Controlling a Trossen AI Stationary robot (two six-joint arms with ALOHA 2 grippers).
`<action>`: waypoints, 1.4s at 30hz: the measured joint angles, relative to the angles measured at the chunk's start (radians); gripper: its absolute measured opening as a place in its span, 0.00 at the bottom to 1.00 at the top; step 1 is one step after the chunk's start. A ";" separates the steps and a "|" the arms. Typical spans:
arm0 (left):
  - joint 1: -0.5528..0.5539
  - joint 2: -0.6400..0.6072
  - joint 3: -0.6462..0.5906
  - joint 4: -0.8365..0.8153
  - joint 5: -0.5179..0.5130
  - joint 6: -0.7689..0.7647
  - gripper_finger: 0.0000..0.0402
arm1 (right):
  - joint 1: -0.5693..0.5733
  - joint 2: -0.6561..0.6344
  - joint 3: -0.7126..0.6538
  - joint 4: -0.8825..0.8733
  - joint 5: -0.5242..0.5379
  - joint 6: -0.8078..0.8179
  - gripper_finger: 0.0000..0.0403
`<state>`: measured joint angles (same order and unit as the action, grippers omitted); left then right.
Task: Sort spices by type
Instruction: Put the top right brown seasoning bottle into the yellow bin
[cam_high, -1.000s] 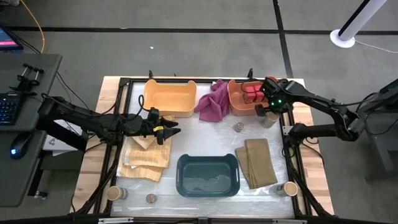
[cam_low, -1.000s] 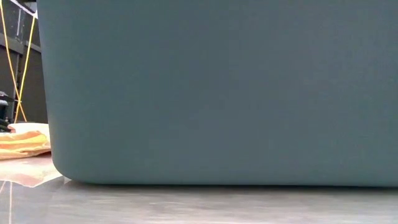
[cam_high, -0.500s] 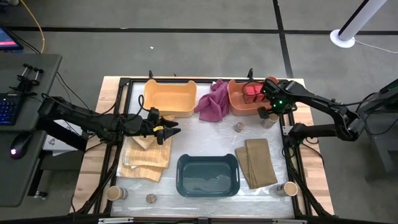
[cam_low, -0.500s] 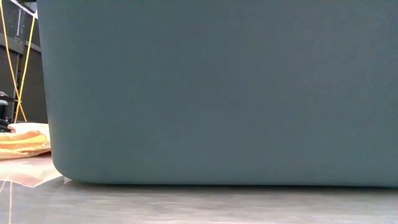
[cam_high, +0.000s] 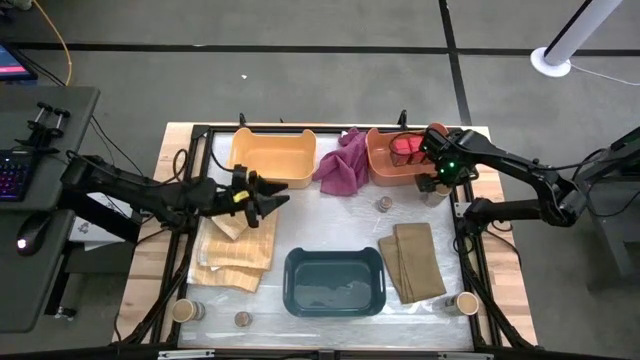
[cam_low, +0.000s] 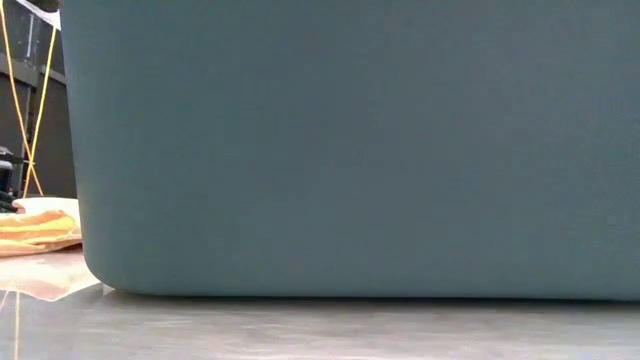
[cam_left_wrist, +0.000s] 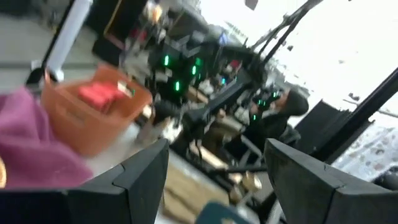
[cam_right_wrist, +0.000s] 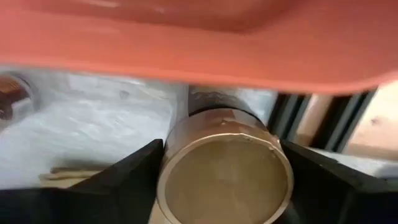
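Note:
In the high view my right gripper (cam_high: 430, 184) is at the near right corner of the orange bin (cam_high: 377, 172), which holds red tins (cam_high: 405, 148). It is closing on a tan cylinder (cam_high: 434, 191); the right wrist view shows the cylinder's round top (cam_right_wrist: 224, 171) between the fingers. My left gripper (cam_high: 268, 199) hovers open over the left tan cloth (cam_high: 235, 252), touching nothing. Two more tan cylinders (cam_high: 182, 310) (cam_high: 466, 303) stand at the near corners. Tiny dark-topped jars (cam_high: 383, 204) (cam_high: 241, 319) stand on the table. My right gripper has the tan cylinder between its two fingers (cam_right_wrist: 140, 174), one on each side of its round wall just below the top rim (cam_right_wrist: 168, 163). The fingers come from above, pointing down. The cylinder is upright; whether its base is off the table is hidden.
A pale orange bin (cam_high: 272, 158) sits at the far left, a magenta cloth (cam_high: 342, 165) between the two far bins. A teal bin (cam_high: 335, 283) stands at the near middle; its wall (cam_low: 350, 150) fills the low view. A second tan cloth (cam_high: 418, 260) lies to its right.
My left gripper has moved a little toward the table's far edge and tipped up, staying open above the left cloth.

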<state>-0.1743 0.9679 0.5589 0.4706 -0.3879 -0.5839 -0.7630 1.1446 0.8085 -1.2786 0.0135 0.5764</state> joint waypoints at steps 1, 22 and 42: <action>0.007 0.000 0.009 0.008 -0.002 0.019 0.62 | 0.001 0.000 0.000 -0.009 -0.001 0.000 0.69; 0.065 -0.249 0.320 -0.507 -0.009 0.432 0.62 | 0.472 -0.137 0.303 0.218 -0.076 0.345 0.67; 0.053 -0.616 0.049 -0.691 -0.062 0.190 0.62 | 0.566 0.784 1.070 0.621 0.118 0.116 0.67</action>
<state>-0.1217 0.3523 0.6075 -0.2203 -0.4496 -0.3935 -0.1972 1.9289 1.8790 -0.6577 0.1317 0.6920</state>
